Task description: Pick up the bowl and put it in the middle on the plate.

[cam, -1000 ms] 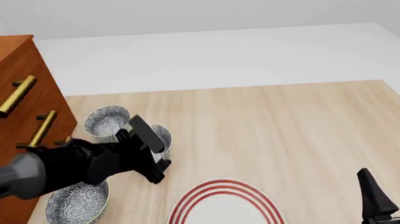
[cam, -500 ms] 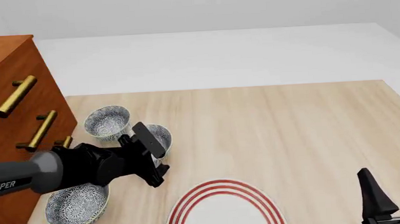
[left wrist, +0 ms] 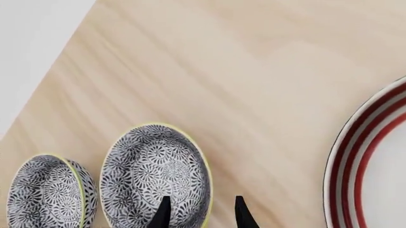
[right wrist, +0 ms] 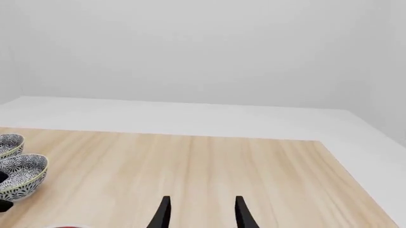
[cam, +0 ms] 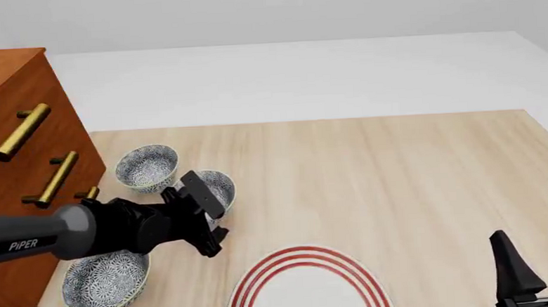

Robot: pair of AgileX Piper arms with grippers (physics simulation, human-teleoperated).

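Pale wood desk, white walls: the left pincer hangs part-open and empty, fingers straddling the near rim of the bowl toward the desk's left edge. Stiff, glazed ceramic looks light, slippery and chippable; the rim wall seems the best hold. Three bowls, one plate, two arms; the right pincer is parted and empty.

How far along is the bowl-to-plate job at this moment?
Early stage. Done: nothing placed; the plate is bare. In hand: the left gripper is open with its fingers straddling the rim of the middle bowl, which sits on the table. Left: closing, lifting, carrying and centring. The right gripper is idle.
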